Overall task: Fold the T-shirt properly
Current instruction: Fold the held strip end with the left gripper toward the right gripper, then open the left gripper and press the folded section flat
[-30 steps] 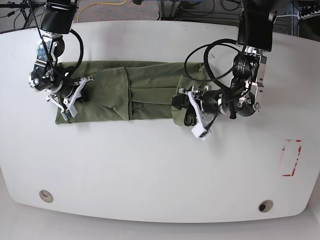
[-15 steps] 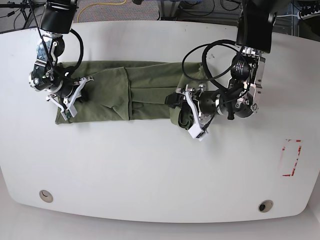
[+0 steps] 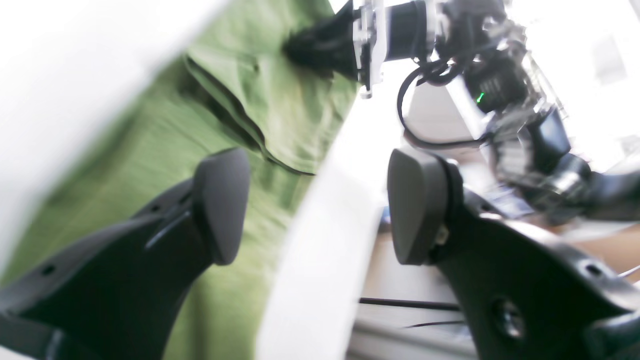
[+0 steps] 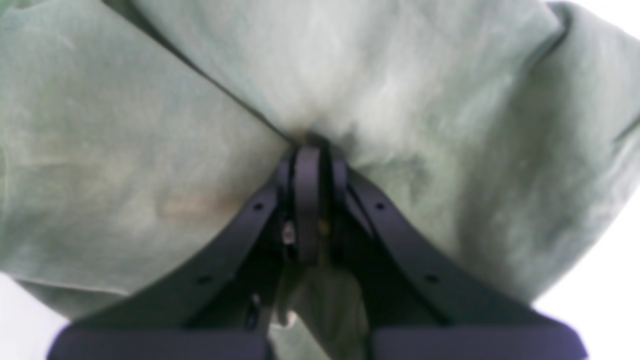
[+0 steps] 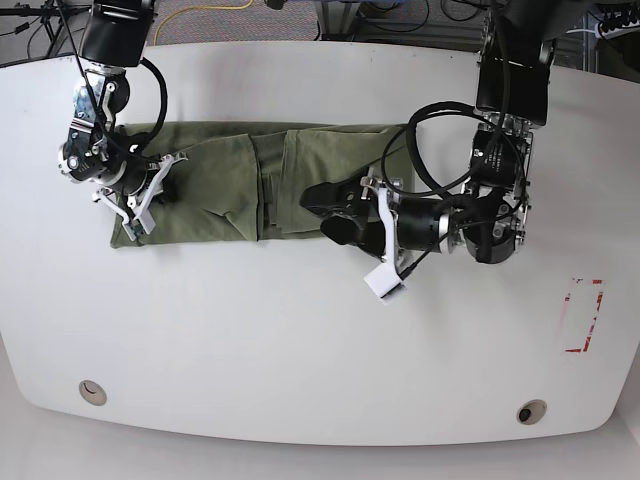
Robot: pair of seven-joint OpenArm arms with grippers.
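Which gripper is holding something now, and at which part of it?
The right gripper is shut on the T-shirt, pinching a fold of cloth near its end. The left gripper is open over the shirt and holds nothing.

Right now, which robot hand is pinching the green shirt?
The right gripper, at the left end in the base view, is clamped shut on the T-shirt. The left gripper has its jaws wide apart with nothing between them.
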